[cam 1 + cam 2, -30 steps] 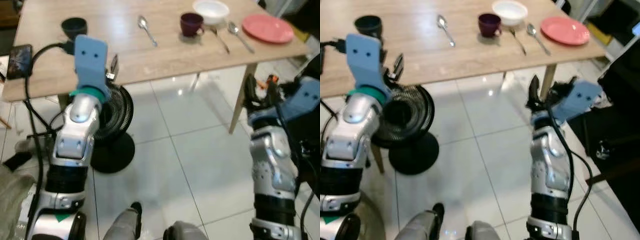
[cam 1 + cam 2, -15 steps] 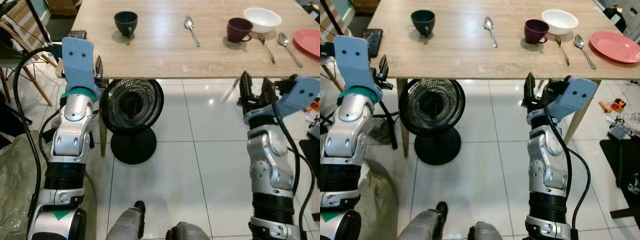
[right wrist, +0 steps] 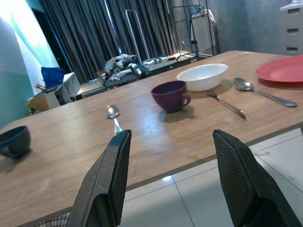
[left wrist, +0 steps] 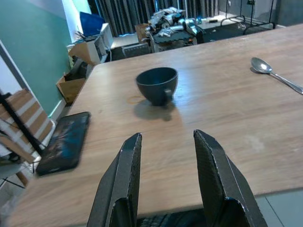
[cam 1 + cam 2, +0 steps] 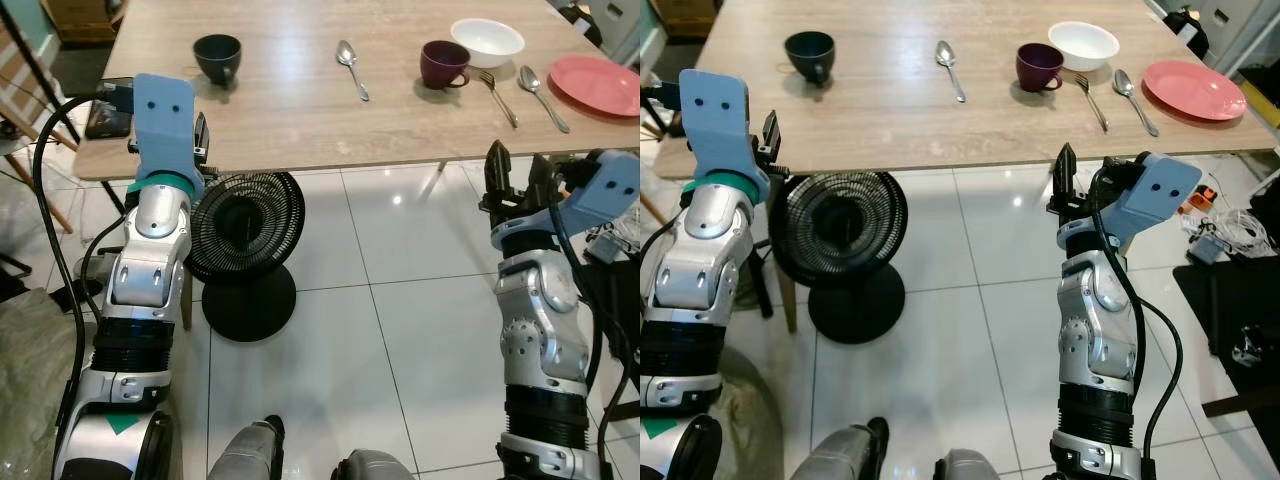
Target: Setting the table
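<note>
Across the top of the frame the wooden table (image 5: 300, 110) carries a dark cup (image 5: 217, 56), a spoon (image 5: 352, 68), a purple mug (image 5: 443, 63), a white bowl (image 5: 487, 41), a fork (image 5: 499, 94), a second spoon (image 5: 543, 96) and a pink plate (image 5: 602, 84). The left hand (image 4: 165, 184) hovers at the near edge, fingers parted and empty. The right hand (image 3: 173, 184) hangs below the edge, spread wide. A black fan (image 5: 243, 250) stands on the floor underneath.

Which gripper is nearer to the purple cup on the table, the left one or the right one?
The right. The right gripper is held at the table's near edge, just below the purple cup. The left gripper is at the same edge but far over, near the dark cup.
</note>
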You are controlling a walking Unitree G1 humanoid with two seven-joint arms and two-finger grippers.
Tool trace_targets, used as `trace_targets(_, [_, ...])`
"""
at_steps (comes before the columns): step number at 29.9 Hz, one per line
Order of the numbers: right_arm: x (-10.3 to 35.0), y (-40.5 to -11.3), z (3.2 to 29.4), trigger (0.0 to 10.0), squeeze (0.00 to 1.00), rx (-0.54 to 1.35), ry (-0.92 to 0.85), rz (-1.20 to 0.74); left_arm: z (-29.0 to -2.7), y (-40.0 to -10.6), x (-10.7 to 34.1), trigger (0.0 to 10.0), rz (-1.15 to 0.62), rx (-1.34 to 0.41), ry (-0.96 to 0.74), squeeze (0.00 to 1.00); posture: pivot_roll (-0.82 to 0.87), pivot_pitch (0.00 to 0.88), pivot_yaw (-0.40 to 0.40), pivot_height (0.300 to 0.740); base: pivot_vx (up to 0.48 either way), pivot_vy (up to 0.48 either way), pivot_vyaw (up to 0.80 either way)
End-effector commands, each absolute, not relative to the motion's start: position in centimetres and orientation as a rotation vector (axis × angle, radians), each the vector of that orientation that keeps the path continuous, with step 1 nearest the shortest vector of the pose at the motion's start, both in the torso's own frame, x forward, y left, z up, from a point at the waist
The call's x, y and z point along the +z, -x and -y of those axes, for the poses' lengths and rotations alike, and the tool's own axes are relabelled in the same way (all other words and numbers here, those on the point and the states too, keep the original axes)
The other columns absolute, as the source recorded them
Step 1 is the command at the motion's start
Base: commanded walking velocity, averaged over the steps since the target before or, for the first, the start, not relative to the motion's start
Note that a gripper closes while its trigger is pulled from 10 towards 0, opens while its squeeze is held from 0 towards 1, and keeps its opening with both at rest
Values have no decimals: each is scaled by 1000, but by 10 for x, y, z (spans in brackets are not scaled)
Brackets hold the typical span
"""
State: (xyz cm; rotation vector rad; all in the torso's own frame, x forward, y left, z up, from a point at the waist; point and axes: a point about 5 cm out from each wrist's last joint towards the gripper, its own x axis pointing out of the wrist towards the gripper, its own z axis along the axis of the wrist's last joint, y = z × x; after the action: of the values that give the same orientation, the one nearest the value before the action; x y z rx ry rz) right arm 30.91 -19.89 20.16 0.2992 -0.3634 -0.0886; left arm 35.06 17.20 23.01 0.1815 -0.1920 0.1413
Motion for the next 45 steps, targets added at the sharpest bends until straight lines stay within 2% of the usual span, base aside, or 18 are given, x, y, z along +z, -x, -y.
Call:
trace_targets(1, [197, -307, 205, 10000, 0, -110, -301, 357, -168, -353, 228, 10000, 180, 134, -186, 0, 33, 7, 28, 740, 469, 0, 0])
trace_targets(30, [198, -307, 204, 10000, 0, -110, -309, 366, -168, -354, 228, 10000, 177, 138, -190, 0, 32, 18, 31, 740, 469, 0, 0])
trace_targets(45, [198, -306, 204, 10000, 0, -109, -311, 369, -164, -354, 227, 10000, 171, 123, -201, 0, 30, 20, 32, 740, 0, 0, 0])
